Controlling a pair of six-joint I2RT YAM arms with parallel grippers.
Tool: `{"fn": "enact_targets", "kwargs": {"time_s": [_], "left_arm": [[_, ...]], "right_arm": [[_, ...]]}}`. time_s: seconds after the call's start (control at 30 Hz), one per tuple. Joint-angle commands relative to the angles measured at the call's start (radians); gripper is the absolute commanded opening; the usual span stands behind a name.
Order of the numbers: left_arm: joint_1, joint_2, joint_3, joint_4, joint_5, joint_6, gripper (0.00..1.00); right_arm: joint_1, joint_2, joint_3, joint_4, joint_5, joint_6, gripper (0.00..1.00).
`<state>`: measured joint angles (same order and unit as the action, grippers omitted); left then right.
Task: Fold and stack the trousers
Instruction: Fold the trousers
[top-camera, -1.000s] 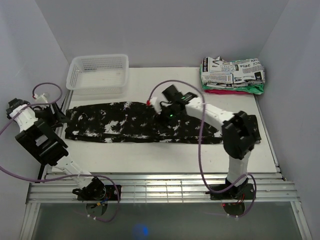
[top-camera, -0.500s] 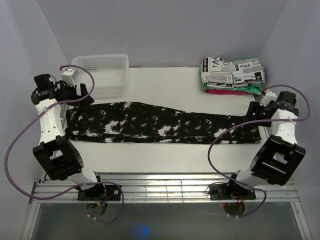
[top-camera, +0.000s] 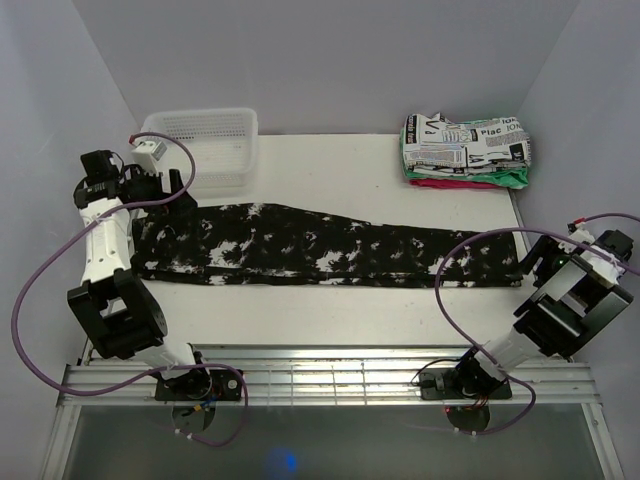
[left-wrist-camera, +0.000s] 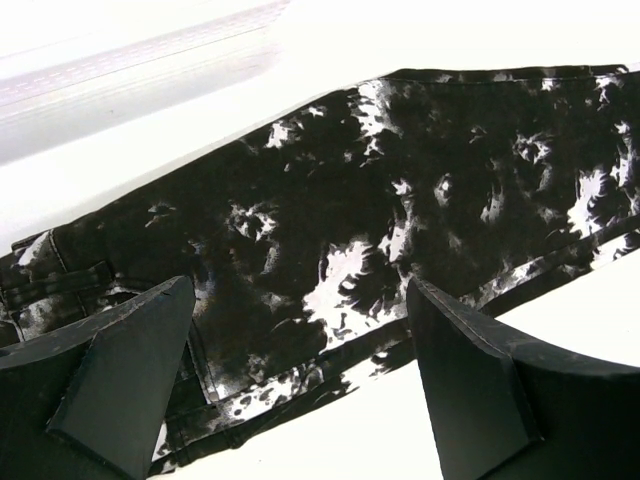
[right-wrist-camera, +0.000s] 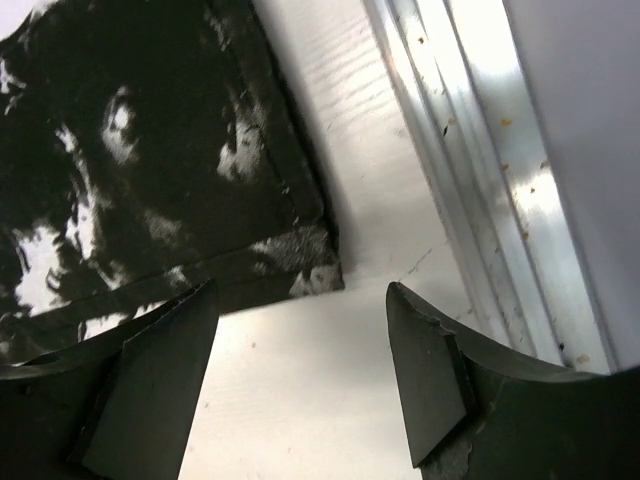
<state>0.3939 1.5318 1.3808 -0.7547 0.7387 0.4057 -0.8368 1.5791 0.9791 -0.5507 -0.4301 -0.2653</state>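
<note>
**Top external view:** 1 pair of trousers (top-camera: 320, 250) lies flat and full length across the table (top-camera: 330, 315), waistband to the left and hems to the right. 1 white mesh basket (top-camera: 200, 140) stands at the back left, close behind the waistband end. 1 stack of folded cloths (top-camera: 465, 150), with newsprint pattern on top and red and green beneath, sits at the back right, well apart from the trousers. The left gripper (top-camera: 178, 188) hangs between the basket and the waistband, spread wide and holding nothing. The right gripper (top-camera: 540, 265) sits just past the hems at the table's right edge, also parted and empty. A bare strip of table runs in front of the trousers. Walls close in on 3 sides.

**Left wrist view:** The left gripper (left-wrist-camera: 300, 300) has its 2 fingers spread far apart above the trousers (left-wrist-camera: 400, 200), with nothing between them. The basket (left-wrist-camera: 130, 70) is blurred at the upper left.

**Right wrist view:** The right gripper (right-wrist-camera: 300, 300) is open over bare table (right-wrist-camera: 300, 400), and the hem corner of the trousers (right-wrist-camera: 150, 150) lies just beyond its fingertips. A metal rail (right-wrist-camera: 470, 180) borders the table edge close on the right.
</note>
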Motion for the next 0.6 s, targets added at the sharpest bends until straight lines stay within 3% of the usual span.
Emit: {"fn": "enact_targets", "kwargs": {"time_s": [0.0, 0.27, 0.57], "left_arm": [[-0.001, -0.032, 0.004, 0.014, 0.004, -0.016, 0.98], [-0.001, -0.024, 0.021, 0.011, -0.001, -0.025, 0.98], [-0.001, -0.024, 0.024, 0.009, -0.018, -0.027, 0.98]], "right_arm": [[-0.013, 0.054, -0.016, 0.112, -0.035, 0.031, 0.73], [-0.01, 0.223, -0.014, 0.158, -0.174, 0.021, 0.64], [0.053, 0.309, -0.002, 0.101, -0.226, 0.037, 0.52]]}}
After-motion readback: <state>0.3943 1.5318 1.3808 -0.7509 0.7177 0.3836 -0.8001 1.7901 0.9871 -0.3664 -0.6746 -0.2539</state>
